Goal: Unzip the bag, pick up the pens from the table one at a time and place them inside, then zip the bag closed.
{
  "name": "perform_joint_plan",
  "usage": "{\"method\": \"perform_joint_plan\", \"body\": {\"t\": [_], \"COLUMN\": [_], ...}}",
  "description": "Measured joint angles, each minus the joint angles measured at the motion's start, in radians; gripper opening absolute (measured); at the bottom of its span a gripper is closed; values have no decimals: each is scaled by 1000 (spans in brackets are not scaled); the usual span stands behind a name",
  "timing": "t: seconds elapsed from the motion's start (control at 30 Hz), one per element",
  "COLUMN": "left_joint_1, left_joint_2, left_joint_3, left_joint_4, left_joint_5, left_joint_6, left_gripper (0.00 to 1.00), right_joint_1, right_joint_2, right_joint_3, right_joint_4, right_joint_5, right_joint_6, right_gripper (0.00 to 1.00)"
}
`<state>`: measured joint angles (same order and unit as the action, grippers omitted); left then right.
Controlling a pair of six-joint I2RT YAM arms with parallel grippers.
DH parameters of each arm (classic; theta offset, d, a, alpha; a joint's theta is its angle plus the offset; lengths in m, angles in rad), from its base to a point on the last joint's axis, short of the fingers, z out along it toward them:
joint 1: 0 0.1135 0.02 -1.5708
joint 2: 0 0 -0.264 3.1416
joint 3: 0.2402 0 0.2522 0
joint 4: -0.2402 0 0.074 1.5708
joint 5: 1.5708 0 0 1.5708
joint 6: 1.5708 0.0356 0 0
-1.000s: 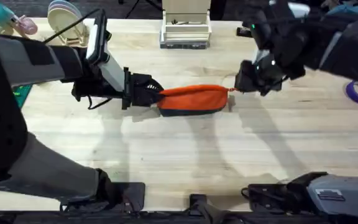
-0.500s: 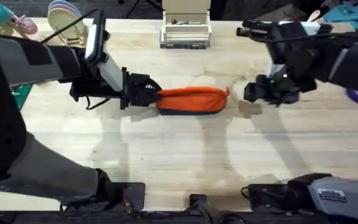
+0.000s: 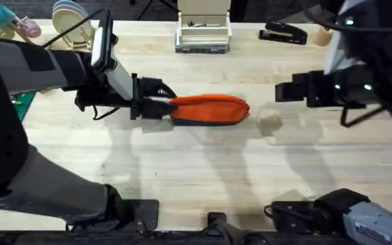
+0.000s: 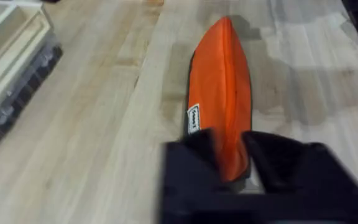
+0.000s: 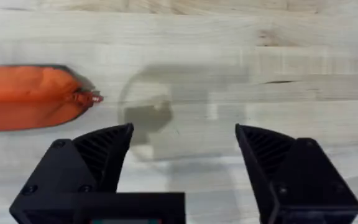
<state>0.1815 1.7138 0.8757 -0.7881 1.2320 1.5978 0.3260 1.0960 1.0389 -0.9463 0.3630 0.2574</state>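
The pale wooden plank table (image 3: 203,170), light-grained and matte, fills the overhead frame from edge to edge. Across its left half the left arm reaches in from the lower left, its grey and black links bent so the forearm lies level and points toward the frame's centre. The right arm hangs high in the upper right, large and dark, its forearm also level and aimed left.

At mid-frame lies the soft orange fabric pouch (image 3: 208,110), oblong, with a dark grey-blue base, resting lengthwise on the table. In the left wrist view its zipper seam runs straight along the ridge and looks drawn shut; a small white label sits on its side.

The left gripper (image 3: 156,102) pinches the pouch's left end, black fingers (image 4: 191,165) pressed on either side of the fabric. The right gripper (image 5: 182,155) is spread wide and holds nothing, well apart from the pouch's right end, where a small orange zipper pull (image 5: 91,98) sticks out.

At the top centre stands a white box-shaped organiser (image 3: 203,30). To its right lies a black stapler (image 3: 284,32).
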Motion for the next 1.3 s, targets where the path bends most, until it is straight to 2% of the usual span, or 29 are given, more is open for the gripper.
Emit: {"method": "perform_joint_plan", "body": {"t": [0.13, 0.17, 0.57, 0.67, 0.77, 0.93, 1.07, 1.3], "left_joint_1": [3, 3, 3, 3, 3, 3, 3, 3], "left_joint_2": [0, 0, -5, -57, -165, -358, -516, -788], "left_joint_3": [0, 0, 1, 1, 1, 1, 1, 1], "left_joint_4": [0, -1, 13, -9, -28, -32, -33, -36], "left_joint_5": [2, 2, -12, -54, -106, -183, -235, -261], "left_joint_6": [-2, -5, -5, -5, -33, -175, -338, -633], "left_gripper": [898, 966, 995, 994, 994, 994, 994, 995], "right_joint_1": [20, 23, 27, 27, 27, 27, 27, 27], "right_joint_2": [-83, -103, -266, -288, -307, -317, -317, -317], "right_joint_3": [0, 0, 0, 0, 0, 0, 0, 0], "right_joint_4": [-35, -39, -83, -101, -112, -135, -135, -135], "right_joint_5": [-2, -6, -56, -79, -93, -99, -100, -102], "right_joint_6": [-22, -29, -116, -158, -181, -197, -203, -206], "right_gripper": [996, 996, 997, 997, 997, 998, 997, 998]}}
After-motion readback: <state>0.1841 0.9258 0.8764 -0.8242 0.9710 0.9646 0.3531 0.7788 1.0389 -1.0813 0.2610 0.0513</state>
